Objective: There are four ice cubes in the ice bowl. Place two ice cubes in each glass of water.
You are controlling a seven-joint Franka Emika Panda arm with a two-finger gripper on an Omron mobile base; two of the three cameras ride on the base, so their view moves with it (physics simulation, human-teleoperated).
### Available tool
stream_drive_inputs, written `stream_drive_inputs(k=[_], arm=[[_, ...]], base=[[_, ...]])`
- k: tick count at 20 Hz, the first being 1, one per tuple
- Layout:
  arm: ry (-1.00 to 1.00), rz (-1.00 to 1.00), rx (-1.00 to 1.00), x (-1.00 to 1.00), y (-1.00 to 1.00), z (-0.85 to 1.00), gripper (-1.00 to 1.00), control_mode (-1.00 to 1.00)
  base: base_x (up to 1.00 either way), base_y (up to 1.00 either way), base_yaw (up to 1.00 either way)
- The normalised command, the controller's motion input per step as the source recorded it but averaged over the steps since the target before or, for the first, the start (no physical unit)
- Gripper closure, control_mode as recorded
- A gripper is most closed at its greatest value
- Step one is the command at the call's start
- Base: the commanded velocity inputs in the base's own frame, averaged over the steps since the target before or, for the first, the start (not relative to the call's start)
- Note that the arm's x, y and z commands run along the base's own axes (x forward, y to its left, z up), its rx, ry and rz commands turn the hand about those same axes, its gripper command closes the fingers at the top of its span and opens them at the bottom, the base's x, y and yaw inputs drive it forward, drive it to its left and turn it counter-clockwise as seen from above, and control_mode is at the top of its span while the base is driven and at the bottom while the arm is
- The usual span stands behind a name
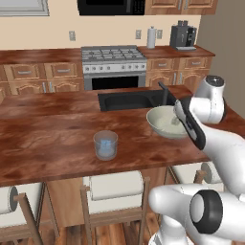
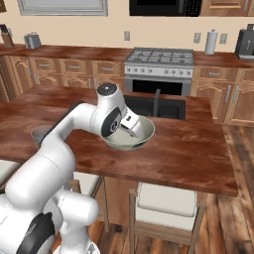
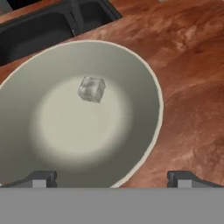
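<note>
A: Where do the two base views look from?

B: From behind the arm, high up, facing forward and down over the wooden counter [image 1: 57, 139] toward the far stove [image 1: 113, 60]. One sits to the left, one to the right.

A: What do they share?

B: The counter, the sink [image 2: 154, 106], the ice bowl [image 1: 160, 125] and the far cabinets.

A: And the hand view?

B: Very near, looking down into the same ice bowl [image 3: 144, 87], sink at its far edge.
</note>
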Motion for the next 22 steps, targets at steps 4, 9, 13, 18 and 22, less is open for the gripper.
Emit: stream_drive_inputs(k=[4, 9, 13, 18, 22], arm=[[0.0, -0.12, 0.0, 0.26, 0.0, -0.12, -1.0, -1.0], [0.0, -0.02, 0.0, 0.32, 0.0, -0.19, -1.0, -1.0], [0.01, 0.0, 0.01, 0.33, 0.0, -0.32, -1.0, -1.0], [0.05, 0.0, 0.0, 0.35, 0.0, -0.26, -1.0, -1.0], [0.05, 0.0, 0.0, 0.35, 0.0, -0.13, -1.0, -1.0]], base=[[0.0, 0.0, 0.0], [0.0, 0.0, 0.0], [0.0, 0.0, 0.0], [0.0, 0.0, 0.0], [0.0, 0.0, 0.0]])
